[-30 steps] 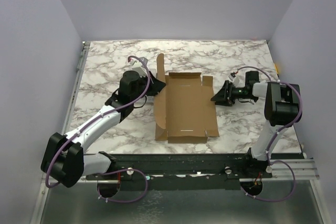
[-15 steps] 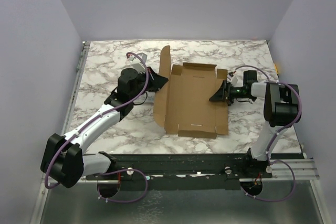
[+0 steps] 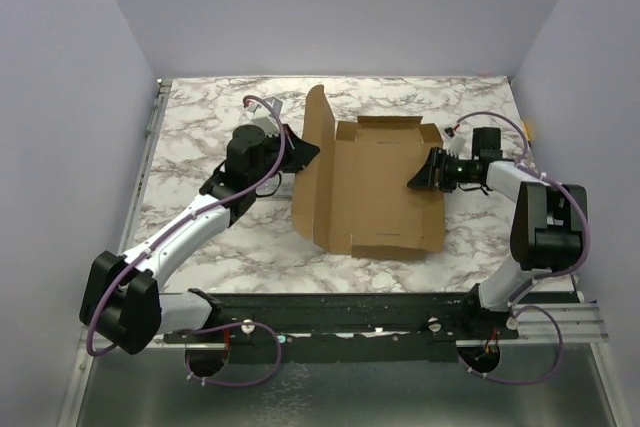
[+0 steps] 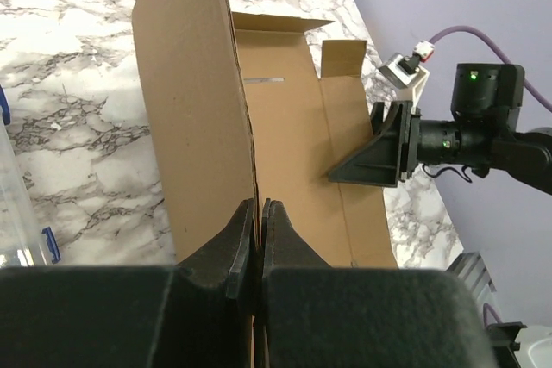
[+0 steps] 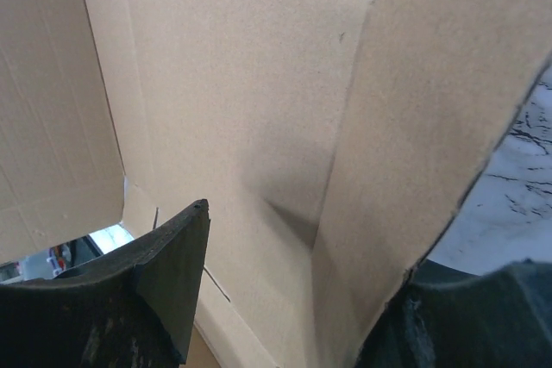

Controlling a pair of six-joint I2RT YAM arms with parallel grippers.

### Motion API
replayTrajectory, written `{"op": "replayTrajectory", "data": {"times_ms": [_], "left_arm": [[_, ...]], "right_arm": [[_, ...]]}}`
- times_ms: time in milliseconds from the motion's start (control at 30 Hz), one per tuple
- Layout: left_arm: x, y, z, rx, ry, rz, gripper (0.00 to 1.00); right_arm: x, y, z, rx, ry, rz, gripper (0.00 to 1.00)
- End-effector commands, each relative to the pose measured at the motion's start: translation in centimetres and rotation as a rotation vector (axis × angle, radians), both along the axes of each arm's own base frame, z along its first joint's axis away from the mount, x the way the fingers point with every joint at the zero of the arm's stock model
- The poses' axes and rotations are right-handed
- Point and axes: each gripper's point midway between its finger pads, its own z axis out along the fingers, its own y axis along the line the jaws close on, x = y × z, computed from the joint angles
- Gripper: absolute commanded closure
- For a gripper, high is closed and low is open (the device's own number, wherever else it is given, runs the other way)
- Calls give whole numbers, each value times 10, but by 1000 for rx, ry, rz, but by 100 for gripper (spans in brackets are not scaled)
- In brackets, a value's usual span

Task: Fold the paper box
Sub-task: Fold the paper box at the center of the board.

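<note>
Paper box (image 3: 385,192) on marbled table (image 3: 200,117), lilac walls (image 3: 330,7) around: brown sheet, left flap (image 3: 318,162) upright, pinched in my left gripper (image 4: 260,206); right gripper (image 3: 413,182) spread.

**What I cannot make out**

Between my left jaws the upright panel of the paper box (image 4: 194,118) drops out of sight, its lower edge swallowed by my own fingers (image 4: 228,252). Left of those jaws, a clear case (image 4: 15,213) is cut by the frame. Ahead of my right jaws cardboard fills most of the view, one edge showing against the marble. The outer finger (image 5: 483,316) sits half behind a flap, contact unclear.
</note>
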Motion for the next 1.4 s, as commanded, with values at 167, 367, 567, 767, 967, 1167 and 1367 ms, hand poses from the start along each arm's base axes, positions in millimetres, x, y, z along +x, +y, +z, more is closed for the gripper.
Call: {"op": "replayTrajectory", "data": {"times_ms": [167, 367, 567, 767, 967, 1167, 1367], "left_arm": [[16, -6, 14, 20, -29, 8, 100], [19, -7, 11, 36, -14, 8, 100], [19, -5, 11, 52, -12, 11, 100], [18, -1, 6, 75, -8, 19, 100], [17, 0, 5, 82, -10, 20, 100], [17, -1, 2, 85, -5, 11, 100], [17, -1, 5, 88, -8, 15, 100]], "right_arm": [[-13, -7, 7, -74, -27, 23, 40], [-26, -10, 7, -102, -14, 44, 38], [-24, -14, 8, -120, 11, 44, 37], [-23, -20, 4, -138, 51, 51, 37], [-23, -28, 2, -144, 70, 43, 36], [-24, -23, 7, -99, 63, 53, 41], [-26, -30, 12, -152, 47, 51, 41]]}}
